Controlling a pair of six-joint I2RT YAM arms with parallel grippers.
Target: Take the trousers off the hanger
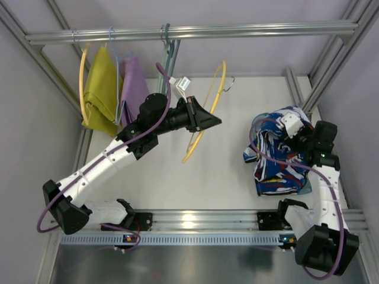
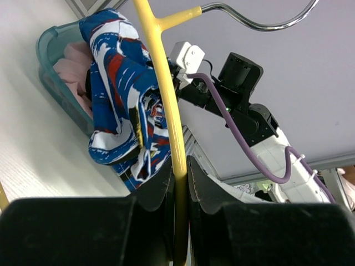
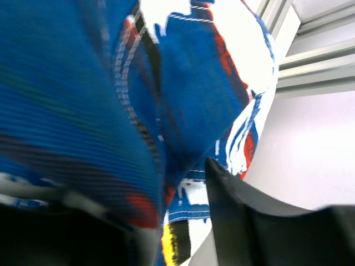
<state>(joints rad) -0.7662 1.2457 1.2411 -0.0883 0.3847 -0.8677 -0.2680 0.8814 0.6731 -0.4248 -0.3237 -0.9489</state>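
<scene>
Left gripper point(image 2: 178, 166): you are pinching the yellow bar of the hanger point(image 2: 166, 100) between both fingers, jaws drawn in narrow on it, and holding it up above the table point(image 1: 225, 183).
Right gripper point(image 1: 286, 135): you are pressing it into the trousers; printed cloth is filling the wrist view and only one dark finger point(image 3: 238, 221) is showing, and the jaws are parting.
Trousers point(image 1: 278, 168): they are lying bunched in a heap on the right side of the table, off the hanger, and draping over the rim of a teal basket point(image 2: 50, 41).
Hanger, top view point(image 1: 216, 94): it is hanging bare and tilted in your left gripper, well apart from the trousers, with its silver hook point(image 1: 230, 83) pointing to the right.
Basket: pink cloth point(image 2: 72, 61) is sitting inside it beneath the trousers.
Rail point(image 1: 237, 29): a mustard garment point(image 1: 100, 92) and a purple garment point(image 1: 135, 86) are hanging side by side at the left, with a teal-grey hanger point(image 1: 167, 53) just to their right.
</scene>
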